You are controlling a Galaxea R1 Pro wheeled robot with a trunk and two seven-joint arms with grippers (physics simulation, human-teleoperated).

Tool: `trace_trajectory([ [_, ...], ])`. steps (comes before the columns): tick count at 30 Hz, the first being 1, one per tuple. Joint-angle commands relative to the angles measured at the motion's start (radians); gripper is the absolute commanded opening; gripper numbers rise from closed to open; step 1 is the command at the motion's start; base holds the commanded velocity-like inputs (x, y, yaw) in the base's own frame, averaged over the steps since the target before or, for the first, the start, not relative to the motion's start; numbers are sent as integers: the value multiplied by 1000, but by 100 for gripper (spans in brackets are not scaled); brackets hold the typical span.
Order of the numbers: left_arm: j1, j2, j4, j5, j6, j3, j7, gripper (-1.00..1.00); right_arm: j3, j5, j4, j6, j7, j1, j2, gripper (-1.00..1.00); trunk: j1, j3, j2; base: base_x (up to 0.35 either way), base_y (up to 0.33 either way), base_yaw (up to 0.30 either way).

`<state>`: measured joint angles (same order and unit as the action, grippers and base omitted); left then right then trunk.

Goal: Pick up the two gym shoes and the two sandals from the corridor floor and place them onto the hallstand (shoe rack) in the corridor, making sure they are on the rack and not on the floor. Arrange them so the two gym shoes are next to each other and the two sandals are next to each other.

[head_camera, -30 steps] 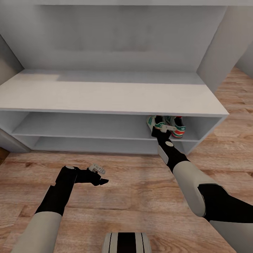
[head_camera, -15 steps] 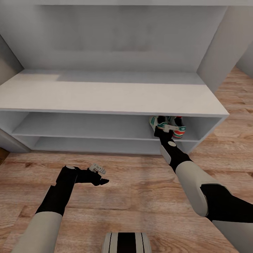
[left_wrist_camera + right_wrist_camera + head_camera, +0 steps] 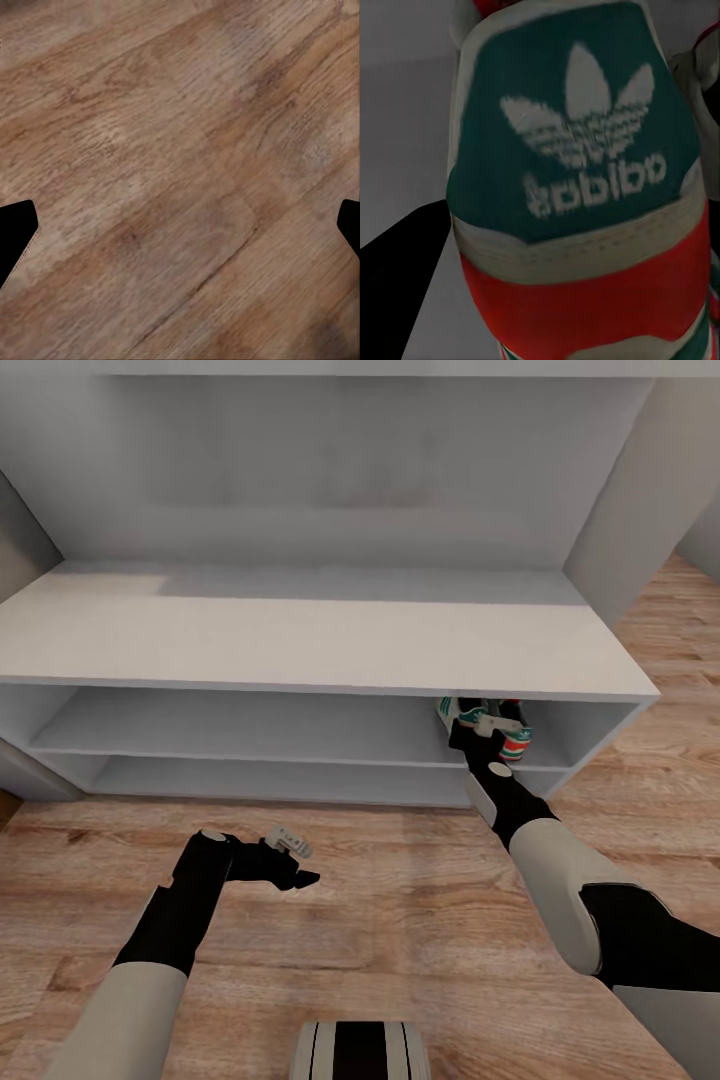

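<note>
The right pincer (image 3: 474,726), apparently grasping a gym shoe (image 3: 503,732), had pushed rightward along the hallstand (image 3: 300,640) upper shelf beside its mate; left pincer (image 3: 300,865) released above the floor (image 3: 400,920); sandals outstanding.

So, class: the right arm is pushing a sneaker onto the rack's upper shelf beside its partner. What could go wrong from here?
1. The held gym shoe sits tight under the rack's top board; lifting the right gripper could knock it.
2. Pushing further might shove the neighbouring gym shoe out of place.
3. Both shoes lie near the shelf's front edge, so a dragging withdrawal could pull one off.
</note>
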<state>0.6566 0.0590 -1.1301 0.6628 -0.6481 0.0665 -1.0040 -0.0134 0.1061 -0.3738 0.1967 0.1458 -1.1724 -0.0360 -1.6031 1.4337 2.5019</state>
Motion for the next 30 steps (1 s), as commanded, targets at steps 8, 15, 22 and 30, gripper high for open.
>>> trace_trajectory([
  [8, 0, 1, 0, -1, -2, -9, 2, 100, -3, 10, 15, 1, 1, 0, 7, -100, 0, 0, 0, 48, 0, 0],
  [15, 0, 1, 0, 0, -2, -11, 3, 100, -3, 10, 15, 1, 1, 0, 7, -100, 0, 0, 0, 8, 0, 0],
  [22, 0, 1, 0, 0, -2, -11, 2, 100, -2, 10, 15, 2, 1, 1, 6, -100, 0, 0, 0, 1, 0, 0],
  [30, 0, 1, 0, 0, -2, -11, 3, 100, -2, 10, 15, 3, 1, 1, 6, 100, 0, 0, 0, 0, 0, 0],
])
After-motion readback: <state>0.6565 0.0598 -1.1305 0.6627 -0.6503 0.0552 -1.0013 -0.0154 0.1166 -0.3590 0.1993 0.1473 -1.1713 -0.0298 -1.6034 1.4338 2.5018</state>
